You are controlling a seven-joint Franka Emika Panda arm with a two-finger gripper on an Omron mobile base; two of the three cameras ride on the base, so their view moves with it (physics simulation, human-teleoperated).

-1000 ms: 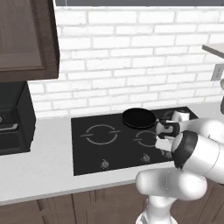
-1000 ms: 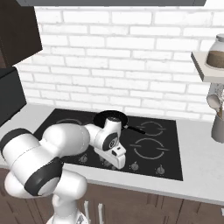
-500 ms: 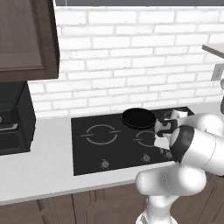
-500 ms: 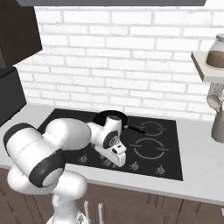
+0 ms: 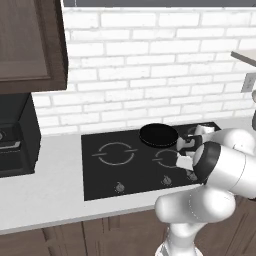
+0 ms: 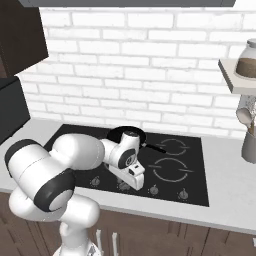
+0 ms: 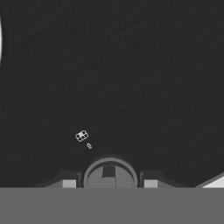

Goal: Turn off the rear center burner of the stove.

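Note:
The stove [image 5: 105, 170] is a glossy black cooktop set in the grey counter, with a row of small grey knobs [image 5: 119, 187] along its front. A black frying pan [image 5: 158, 134] sits on the rear middle of the glass, and the rear center burner's marking is hidden there. My gripper [image 6: 136, 183] points down onto the knob row. In the hand view my gripper [image 7: 110, 183] is open, its fingertips [image 7: 69, 183] flanking a round grey knob [image 7: 110, 173] with a thin gap on each side. My forearm partly hides the hand in the left base view.
Two grey broken-ring zones [image 6: 171, 170] mark the glass right of my hand. A black boxy appliance [image 5: 15, 135] stands at the counter's left end under a dark cabinet [image 5: 30, 45]. At the right are a shelf with a jar [image 6: 247, 65] and a utensil holder [image 6: 248, 142].
The hand has risen a little from the knob row and the elbow has shifted slightly. The pan and the base have not moved.

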